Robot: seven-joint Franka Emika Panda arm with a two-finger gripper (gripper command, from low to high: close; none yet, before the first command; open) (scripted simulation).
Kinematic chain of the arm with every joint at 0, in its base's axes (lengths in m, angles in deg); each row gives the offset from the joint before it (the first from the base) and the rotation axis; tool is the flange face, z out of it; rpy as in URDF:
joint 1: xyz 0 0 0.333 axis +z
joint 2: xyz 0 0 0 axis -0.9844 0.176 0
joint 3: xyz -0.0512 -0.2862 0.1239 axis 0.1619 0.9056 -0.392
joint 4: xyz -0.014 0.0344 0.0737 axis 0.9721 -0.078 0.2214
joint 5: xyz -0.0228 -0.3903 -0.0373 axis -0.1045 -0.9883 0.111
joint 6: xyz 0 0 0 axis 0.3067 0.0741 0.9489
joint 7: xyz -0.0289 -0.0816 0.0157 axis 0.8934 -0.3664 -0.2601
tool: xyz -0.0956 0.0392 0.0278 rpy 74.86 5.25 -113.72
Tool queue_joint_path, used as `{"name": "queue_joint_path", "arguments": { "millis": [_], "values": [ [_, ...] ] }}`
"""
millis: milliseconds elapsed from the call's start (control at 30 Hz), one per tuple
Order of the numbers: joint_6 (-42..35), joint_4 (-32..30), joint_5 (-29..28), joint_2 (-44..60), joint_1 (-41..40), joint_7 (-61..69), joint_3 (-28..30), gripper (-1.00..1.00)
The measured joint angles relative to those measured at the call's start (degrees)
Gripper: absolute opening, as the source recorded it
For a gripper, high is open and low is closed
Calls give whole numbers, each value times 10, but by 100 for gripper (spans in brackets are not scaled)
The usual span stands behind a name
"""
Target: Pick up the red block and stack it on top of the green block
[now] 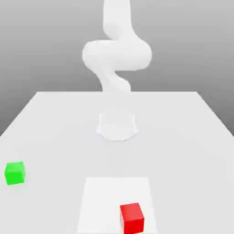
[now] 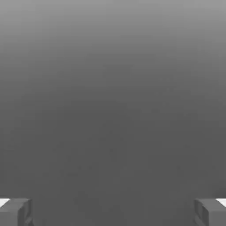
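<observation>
Nothing of the stacking is being shown as done: the red block [image 1: 131,218] is being left on the bench [image 1: 192,137], well apart from the green block [image 1: 15,173]. The end effector [image 2: 113,212] is being held wide and empty, so pick-up and placement are being judged outstanding.

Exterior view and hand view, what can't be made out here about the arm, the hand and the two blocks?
- Arm: its top is cut off by the upper edge of the exterior view, so where the hand hangs cannot be told there.
- Hand: the fingertips are cut by the hand view's edges; plain grey lies between them.
- Red block: its base runs to the exterior view's lower edge.
- Green block: only the faces toward the camera show.
</observation>
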Motion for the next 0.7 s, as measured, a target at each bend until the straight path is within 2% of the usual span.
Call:
{"name": "queue_joint_path", "arguments": {
  "millis": [700],
  "values": [
    [166, -73, 2, 440, 31, 64, -4, 0]
  ]
}}
